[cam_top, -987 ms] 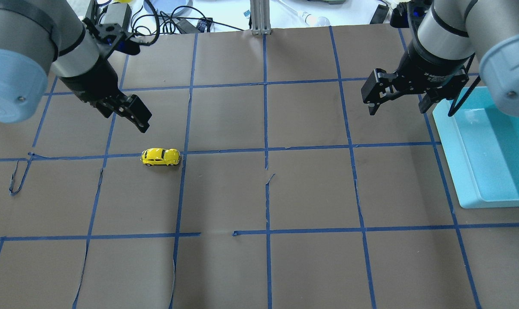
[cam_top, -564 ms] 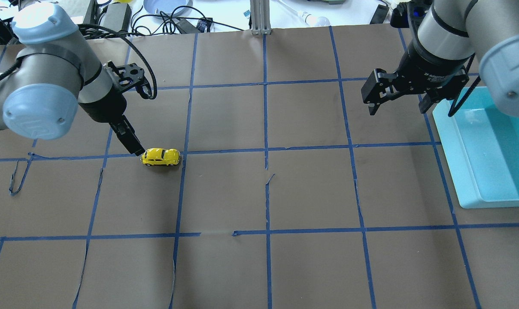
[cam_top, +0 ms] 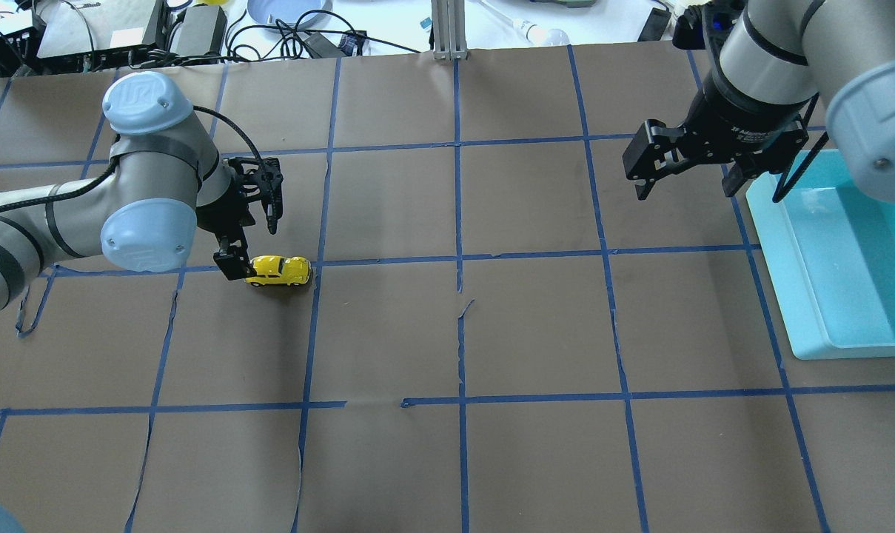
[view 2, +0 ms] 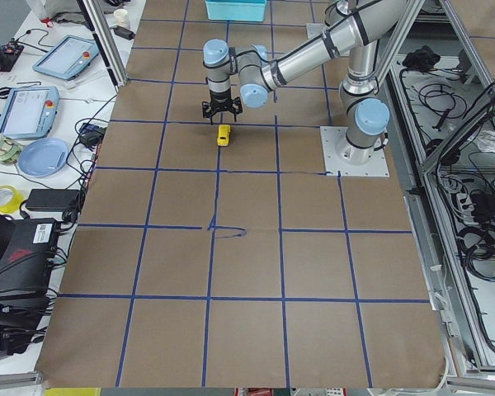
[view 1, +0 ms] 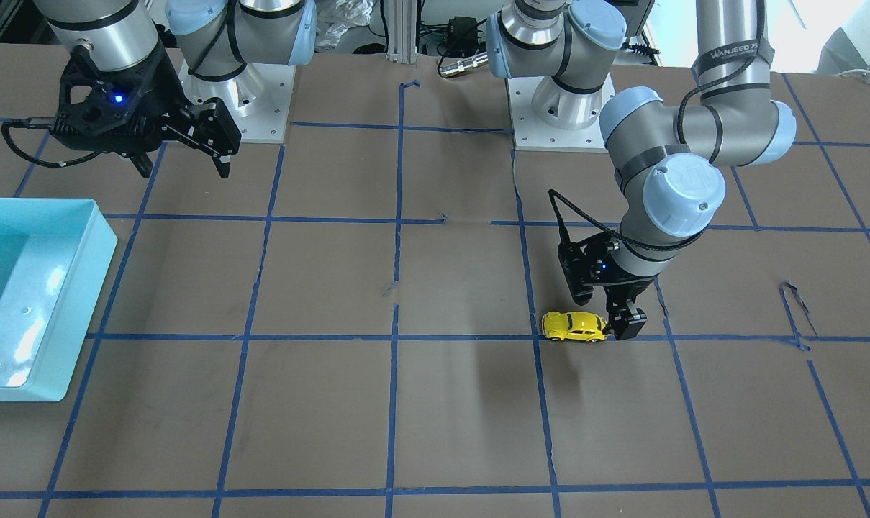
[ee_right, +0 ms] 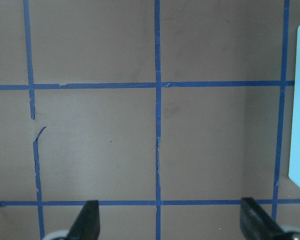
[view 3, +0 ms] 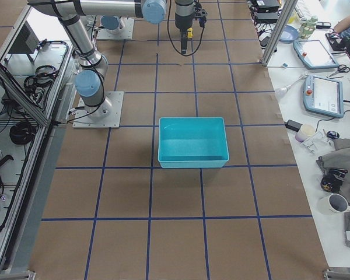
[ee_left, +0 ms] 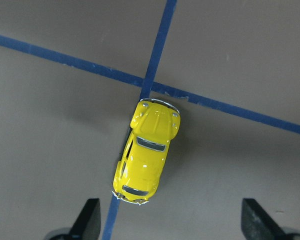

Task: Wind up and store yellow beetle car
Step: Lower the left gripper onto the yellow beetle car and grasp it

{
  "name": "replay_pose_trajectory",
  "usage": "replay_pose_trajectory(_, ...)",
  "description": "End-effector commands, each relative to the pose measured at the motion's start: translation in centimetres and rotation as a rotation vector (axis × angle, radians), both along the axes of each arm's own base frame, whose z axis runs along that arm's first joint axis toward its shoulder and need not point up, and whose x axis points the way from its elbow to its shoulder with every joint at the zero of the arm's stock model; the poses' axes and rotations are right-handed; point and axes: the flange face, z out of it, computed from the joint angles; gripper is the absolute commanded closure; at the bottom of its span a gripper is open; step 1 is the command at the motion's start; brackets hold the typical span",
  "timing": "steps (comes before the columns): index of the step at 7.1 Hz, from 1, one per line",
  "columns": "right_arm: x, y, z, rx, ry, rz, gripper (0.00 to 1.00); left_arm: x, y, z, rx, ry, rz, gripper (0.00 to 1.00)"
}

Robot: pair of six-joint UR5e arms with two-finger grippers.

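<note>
yellow beetle car (cam_top: 278, 270) open all sides; left hand (cam_top: 252, 246) crowds one end.

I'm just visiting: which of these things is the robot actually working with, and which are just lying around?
In the job: yellow beetle car; left pincer, open, down by the car; turquoise bin, probably for storing it.
Just lying about: a tablet, blue plate and tape roll on the side bench; mug on the same bench.

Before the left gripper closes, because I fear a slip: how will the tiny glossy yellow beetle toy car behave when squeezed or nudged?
The yellow beetle car stands on its wheels on flat brown paper, so an endwise nudge would probably roll it. Its rounded, glossy body may slip in the open left gripper. It looks rigid and likely light.
</note>
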Motion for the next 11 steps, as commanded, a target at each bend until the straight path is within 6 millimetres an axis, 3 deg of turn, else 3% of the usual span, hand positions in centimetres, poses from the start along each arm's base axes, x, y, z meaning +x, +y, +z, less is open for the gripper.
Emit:
replay_pose_trajectory(1, 0.0, 0.0, 0.0, -0.002, 0.000, 0.002, 0.00, 0.1, -0.4, -2.0, -0.002, -0.013, -0.047, 0.04)
replay_pose_trajectory(4, 0.0, 0.0, 0.0, -0.002, 0.000, 0.002, 0.00, -0.4, -0.1, -4.5, -0.012, 0.035, -0.078, 0.06)
replay_pose_trajectory(10, -0.1, -0.1, -0.1, 0.000, 0.002, 0.000, 0.00, -0.6, 0.9, -6.0, -0.012, 0.039, -0.086, 0.14)
replay_pose_trajectory(11, -0.1, -0.1, -0.1, 0.000, 0.002, 0.000, 0.00, -0.5, 0.6, -5.8, -0.019, 0.037, -0.090, 0.25)
